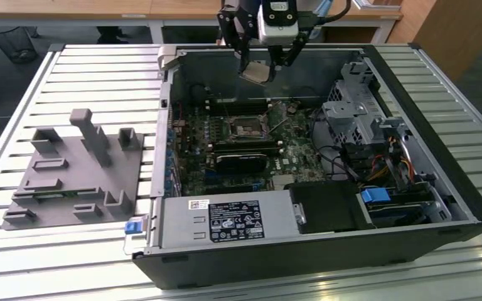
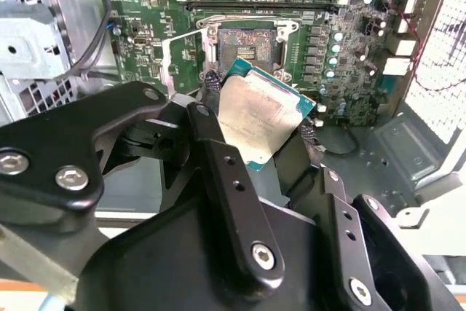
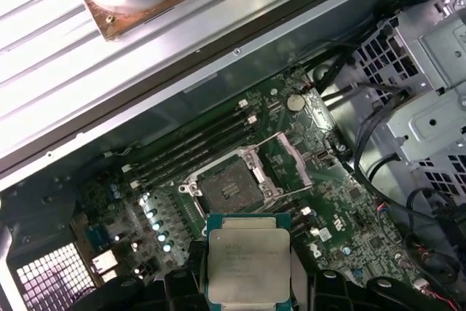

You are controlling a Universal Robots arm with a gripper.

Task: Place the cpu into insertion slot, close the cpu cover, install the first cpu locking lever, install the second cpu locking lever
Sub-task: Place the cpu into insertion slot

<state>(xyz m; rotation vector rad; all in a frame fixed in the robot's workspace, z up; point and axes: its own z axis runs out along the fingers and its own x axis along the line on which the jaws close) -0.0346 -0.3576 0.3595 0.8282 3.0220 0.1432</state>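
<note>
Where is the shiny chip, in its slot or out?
Out. The black hand holds the silvery square chip above the empty black-rimmed square slot.

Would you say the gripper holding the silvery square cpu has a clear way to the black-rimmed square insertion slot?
Probably yes: the gripper holds the silvery cpu above the open case; the black-rimmed insertion slot lies uncovered, nothing between.

Slatted metal table (image 1: 98,75), wooden desks (image 1: 73,6) behind

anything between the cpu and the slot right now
Nothing visible. The hand holds the cpu above the open case, and the slot lies bare, its cover swung aside.
</note>
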